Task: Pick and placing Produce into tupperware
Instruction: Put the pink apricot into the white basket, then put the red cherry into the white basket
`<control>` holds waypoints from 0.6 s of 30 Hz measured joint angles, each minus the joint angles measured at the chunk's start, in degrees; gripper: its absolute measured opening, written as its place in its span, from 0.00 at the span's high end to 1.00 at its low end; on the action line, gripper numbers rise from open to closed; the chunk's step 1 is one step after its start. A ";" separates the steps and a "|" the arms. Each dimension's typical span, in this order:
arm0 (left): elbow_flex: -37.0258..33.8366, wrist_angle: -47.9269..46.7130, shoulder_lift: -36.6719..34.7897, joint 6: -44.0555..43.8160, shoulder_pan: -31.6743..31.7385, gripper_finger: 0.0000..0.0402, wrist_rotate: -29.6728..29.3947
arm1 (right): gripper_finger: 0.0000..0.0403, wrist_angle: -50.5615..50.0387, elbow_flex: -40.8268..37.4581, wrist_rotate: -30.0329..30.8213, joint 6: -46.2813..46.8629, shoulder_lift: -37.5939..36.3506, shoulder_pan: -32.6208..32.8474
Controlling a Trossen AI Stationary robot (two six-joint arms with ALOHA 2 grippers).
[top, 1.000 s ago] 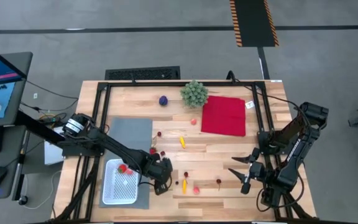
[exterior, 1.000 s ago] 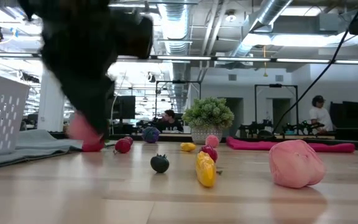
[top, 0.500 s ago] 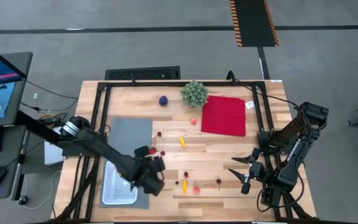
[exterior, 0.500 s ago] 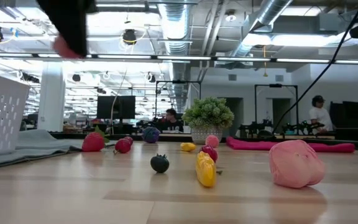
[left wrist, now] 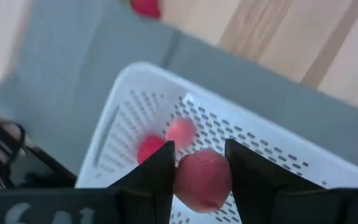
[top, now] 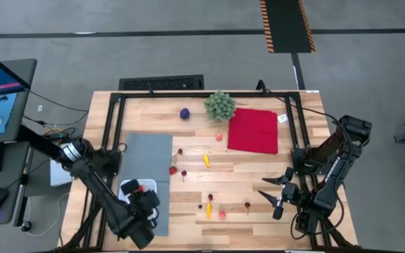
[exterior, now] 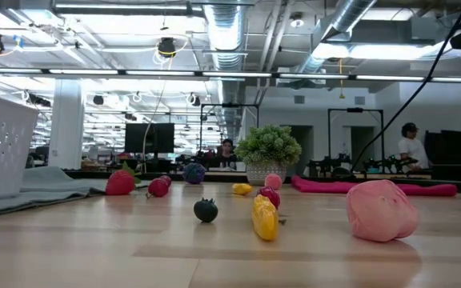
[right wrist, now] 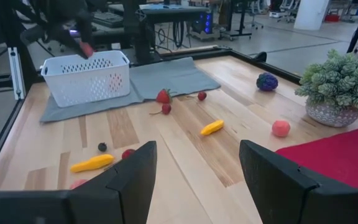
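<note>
Overhead, table-level, two wrist views

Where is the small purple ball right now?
In the high view, the small purple ball lies at the table's far edge, just left of the green bushy plant, apart from the other produce.

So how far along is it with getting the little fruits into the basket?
Early on. Two red pieces already lie in the basket. The left pincer holds a pink fruit right over it, not yet dropped. About ten more, like the yellow one and purple ball, wait on the table. The right pincer idles open.
</note>
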 joint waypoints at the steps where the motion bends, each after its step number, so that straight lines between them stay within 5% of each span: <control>1: -1.01 0.96 0.00 -0.73 -0.47 0.70 0.32 | 0.37 -0.01 0.00 0.00 0.00 0.00 0.00; 9: -7.66 4.82 0.04 -5.18 -1.24 0.68 1.68 | 0.37 -0.02 0.00 0.15 -0.01 0.00 -0.02; 18: -9.59 3.12 0.50 -6.97 -1.24 0.47 3.01 | 0.37 0.12 -0.02 0.04 0.00 0.00 -0.76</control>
